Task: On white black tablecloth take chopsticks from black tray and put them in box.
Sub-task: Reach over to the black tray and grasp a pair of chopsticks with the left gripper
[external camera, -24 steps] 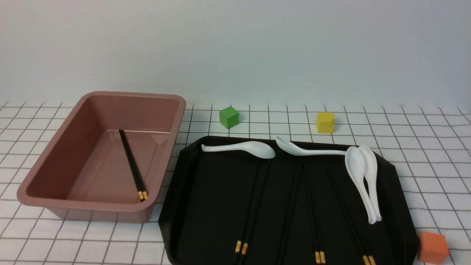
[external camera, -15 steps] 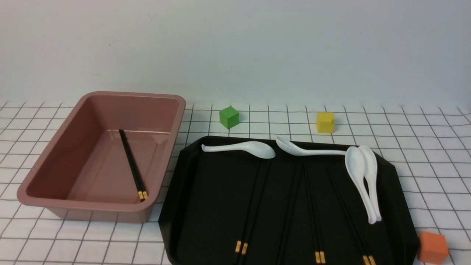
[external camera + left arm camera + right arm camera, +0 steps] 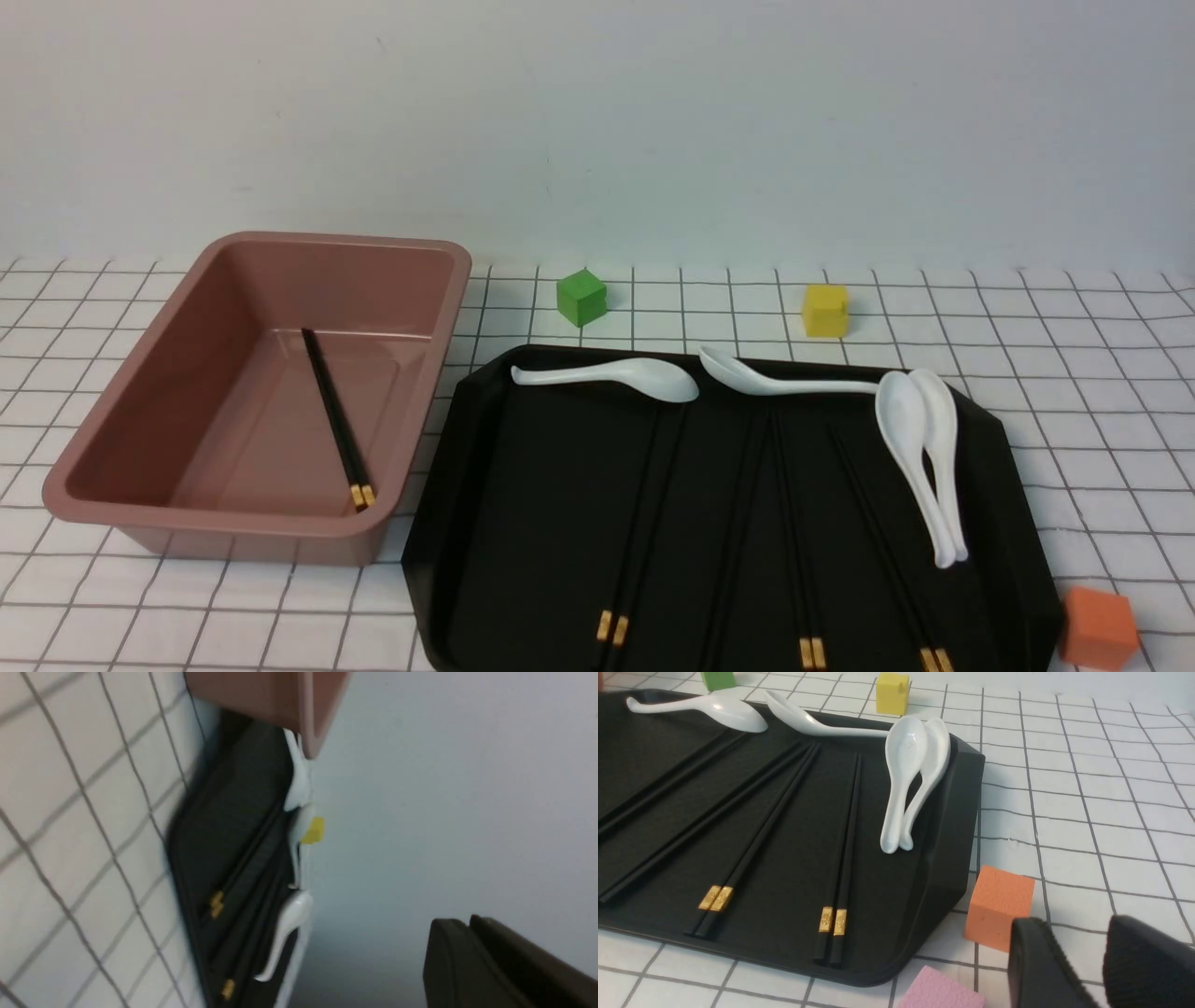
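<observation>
Fives, fours and ones
Chopstick pairs (image 3: 334, 420) numbered five, one in the single box (image 3: 149, 383) and four on the single tray (image 3: 523, 523), one of those faint; spoons (image 3: 653, 381) four; blocks four: green (image 3: 582, 297), yellow (image 3: 825, 310), orange (image 3: 1098, 627), pink (image 3: 941, 991).

four white spoons (image 3: 910, 439) | green cube (image 3: 582, 297) | yellow block (image 3: 826, 310) | orange cube (image 3: 1099, 627) | pink block (image 3: 941, 994)

The left gripper (image 3: 468, 924) is rolled onto its side, and its two black fingers (image 3: 448, 961) lie flush together with no gap showing. The right gripper (image 3: 1083, 926) hangs low, its ribbed black fingers (image 3: 1041, 961) parted by a narrow gap and holding nothing.
</observation>
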Available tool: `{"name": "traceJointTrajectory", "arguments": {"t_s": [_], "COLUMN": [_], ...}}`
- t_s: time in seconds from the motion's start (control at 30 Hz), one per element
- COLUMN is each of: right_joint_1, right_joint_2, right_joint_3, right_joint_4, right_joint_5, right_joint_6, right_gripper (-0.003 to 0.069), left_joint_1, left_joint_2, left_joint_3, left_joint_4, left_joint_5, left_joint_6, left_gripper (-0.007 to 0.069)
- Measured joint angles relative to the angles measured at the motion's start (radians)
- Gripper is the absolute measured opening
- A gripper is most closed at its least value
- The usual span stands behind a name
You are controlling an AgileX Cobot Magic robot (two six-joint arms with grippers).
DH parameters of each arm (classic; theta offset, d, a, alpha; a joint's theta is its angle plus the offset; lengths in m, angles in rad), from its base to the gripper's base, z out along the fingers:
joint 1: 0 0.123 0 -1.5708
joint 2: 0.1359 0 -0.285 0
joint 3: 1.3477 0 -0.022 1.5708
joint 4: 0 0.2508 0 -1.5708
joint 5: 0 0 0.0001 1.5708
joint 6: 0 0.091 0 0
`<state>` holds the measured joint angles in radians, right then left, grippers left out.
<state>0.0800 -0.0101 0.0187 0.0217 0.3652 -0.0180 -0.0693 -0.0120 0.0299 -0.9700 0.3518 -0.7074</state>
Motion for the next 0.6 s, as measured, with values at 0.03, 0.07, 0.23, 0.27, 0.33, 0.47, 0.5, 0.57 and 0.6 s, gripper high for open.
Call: {"name": "traceJointTrajectory", "arguments": {"t_s": [0.03,0.07,0.23,0.27,0.33,0.47,0.5,0.57,0.6], "right_joint_1": [0.000,0.000,0.000,0.000,0.000,0.000,0.000,0.000,0.000], "right_joint_2": [0.000,0.000,0.000,0.000,0.000,0.000,0.000,0.000,0.000], "right_joint_3": [0.000,0.000,0.000,0.000,0.000,0.000,0.000,0.000,0.000], "right_joint_4": [0.000,0.000,0.000,0.000,0.000,0.000,0.000,0.000,0.000], "right_joint_5": [0.000,0.000,0.000,0.000,0.000,0.000,0.000,0.000,0.000], "right_joint_6": [0.000,0.000,0.000,0.000,0.000,0.000,0.000,0.000,0.000], "right_gripper": [0.0240,0.0240,0.0240,0.0240,0.0240,0.0240,0.0240,0.0240,0.0240], "left_joint_1": [0.000,0.000,0.000,0.000,0.000,0.000,0.000,0.000,0.000], "left_joint_2": [0.000,0.000,0.000,0.000,0.004,0.161,0.240,0.416,0.470], "left_joint_3": [0.000,0.000,-0.004,-0.033,-0.087,-0.214,-0.271,-0.361,-0.380], "left_joint_4": [-0.019,-0.033,-0.151,-0.158,-0.154,-0.044,0.024,0.157,0.197], "left_joint_5": [-0.013,-0.030,-0.089,-0.083,-0.060,0.097,0.193,0.378,0.433], "left_joint_6": [-0.007,-0.012,0.002,0.067,0.158,0.293,0.312,0.327,0.331], "left_gripper": [0.0053,0.0054,0.0055,0.0055,0.0043,-0.0013,-0.0013,-0.0013,-0.0013]}}
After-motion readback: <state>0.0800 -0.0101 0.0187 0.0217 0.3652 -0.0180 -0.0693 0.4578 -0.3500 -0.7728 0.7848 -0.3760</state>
